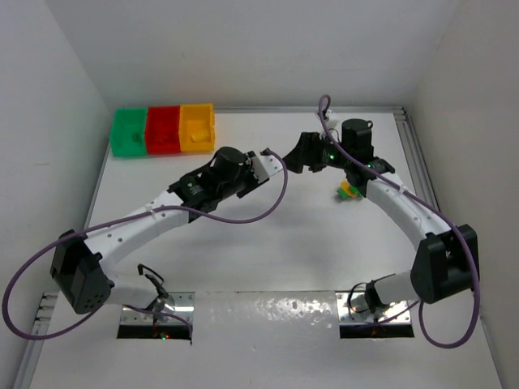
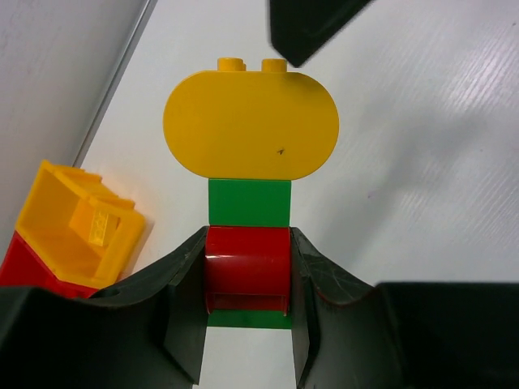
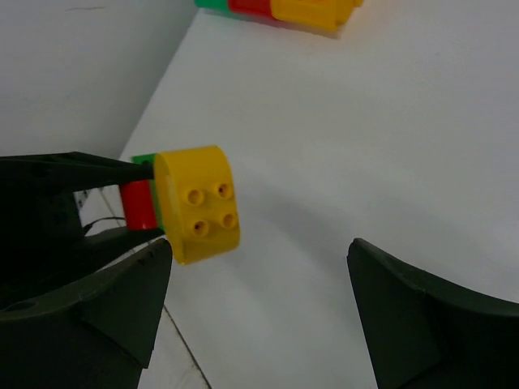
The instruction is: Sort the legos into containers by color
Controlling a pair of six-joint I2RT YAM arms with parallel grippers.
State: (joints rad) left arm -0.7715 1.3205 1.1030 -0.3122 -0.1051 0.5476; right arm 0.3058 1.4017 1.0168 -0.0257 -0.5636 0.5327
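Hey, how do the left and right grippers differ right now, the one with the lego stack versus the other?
The left gripper is closed on the red brick of a red, green and yellow lego stack; the right gripper holds nothing. The left gripper's jaws stand narrow against the brick's sides; the right gripper's jaws stand wide apart. Shared: both have dark fingers and face each other over the table.

Bright, even overhead light, soft shadows on the table (image 1: 324, 251), glare on the near metal strip (image 1: 268, 312).
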